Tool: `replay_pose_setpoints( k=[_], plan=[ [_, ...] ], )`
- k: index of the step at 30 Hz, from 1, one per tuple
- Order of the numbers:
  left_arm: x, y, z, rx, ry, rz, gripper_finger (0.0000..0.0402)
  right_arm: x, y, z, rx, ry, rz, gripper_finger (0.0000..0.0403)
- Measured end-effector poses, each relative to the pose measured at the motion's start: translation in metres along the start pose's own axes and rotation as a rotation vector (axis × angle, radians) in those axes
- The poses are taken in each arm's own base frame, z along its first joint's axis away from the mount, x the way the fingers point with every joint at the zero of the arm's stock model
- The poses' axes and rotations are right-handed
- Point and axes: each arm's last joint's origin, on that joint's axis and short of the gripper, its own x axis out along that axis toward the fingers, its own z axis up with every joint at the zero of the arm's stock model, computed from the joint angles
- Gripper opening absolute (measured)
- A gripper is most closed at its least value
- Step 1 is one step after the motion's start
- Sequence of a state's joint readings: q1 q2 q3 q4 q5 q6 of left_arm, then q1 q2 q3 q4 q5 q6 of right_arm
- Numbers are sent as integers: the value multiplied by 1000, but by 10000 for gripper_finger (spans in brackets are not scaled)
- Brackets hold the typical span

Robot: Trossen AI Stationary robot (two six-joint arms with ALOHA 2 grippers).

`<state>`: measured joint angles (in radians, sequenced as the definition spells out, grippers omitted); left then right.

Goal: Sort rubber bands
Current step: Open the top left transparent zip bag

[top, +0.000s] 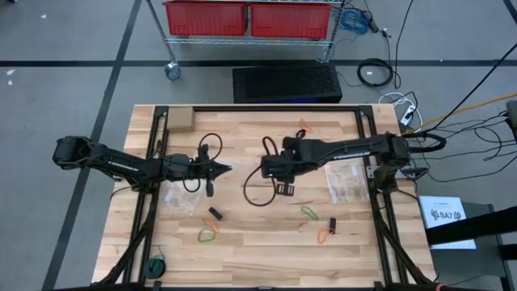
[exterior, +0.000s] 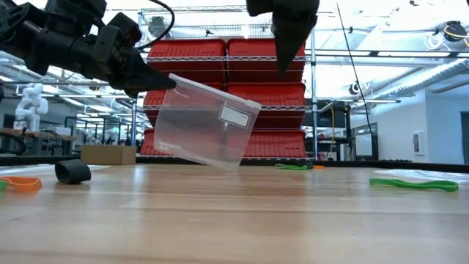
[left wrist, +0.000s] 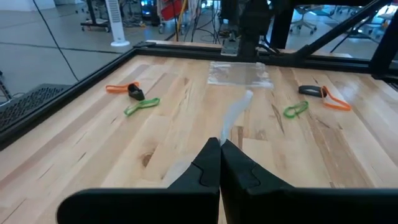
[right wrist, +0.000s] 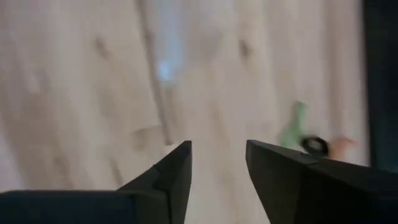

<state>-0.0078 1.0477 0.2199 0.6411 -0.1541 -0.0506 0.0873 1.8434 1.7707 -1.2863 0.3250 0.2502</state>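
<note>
Red bins [top: 246, 18] sit on a wire shelf beyond the far edge of a pale wooden worktop [top: 242, 250] framed by black rails. Over the worktop's middle, the left end effector [exterior: 157, 82] has its two fingers pressed together on the top edge of a clear zip bag [exterior: 209, 122], which hangs tilted above the wood in the low view; the left wrist view shows the same fingers closed with the thin plastic rising between their tips. Just to its right, the right end effector [right wrist: 217, 163] is poised above the bag with its fingers parted about halfway and nothing between them. Rubber bands lie scattered across the worktop: a green one [top: 208, 235] and a black one [top: 215, 213] near the front left of centre, a second green one [top: 309, 212] to the right of centre, an orange one [top: 324, 235] beside another small black one [top: 331, 224] further right, and an orange one [top: 304, 125] by the far edge. A second clear bag [top: 346, 179] lies flat on the right side under the right arm, and a third [top: 181, 199] lies flat below the left arm. A small cardboard box [top: 178, 120] sits at the far left corner, and a green and black roll [top: 156, 264] rests near the front left corner.
</note>
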Motion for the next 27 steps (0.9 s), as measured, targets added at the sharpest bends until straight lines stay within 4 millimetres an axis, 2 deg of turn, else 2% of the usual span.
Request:
replay_pose_setpoints(
  k=[3,5,8,10,14,17,27],
  plan=[
    [0,0,0,-7,0,-2,0,-1,-1,-9,26,-39,-51,129],
    [0,0,0,-22,1,-2,0,6,4,-17,39,-91,-48,121],
    [1,0,-2,-21,17,-1,0,24,18,-29,74,-204,17,100],
    [2,0,-4,-19,32,0,0,30,30,-31,92,-349,95,76],
    [5,-1,-9,-33,50,0,0,42,50,-28,53,-596,181,15],
    [8,-1,-12,-40,65,-9,0,52,51,-18,72,-684,177,7],
    [12,-2,-18,-61,94,-8,0,85,49,8,76,-647,107,1]
  ],
)
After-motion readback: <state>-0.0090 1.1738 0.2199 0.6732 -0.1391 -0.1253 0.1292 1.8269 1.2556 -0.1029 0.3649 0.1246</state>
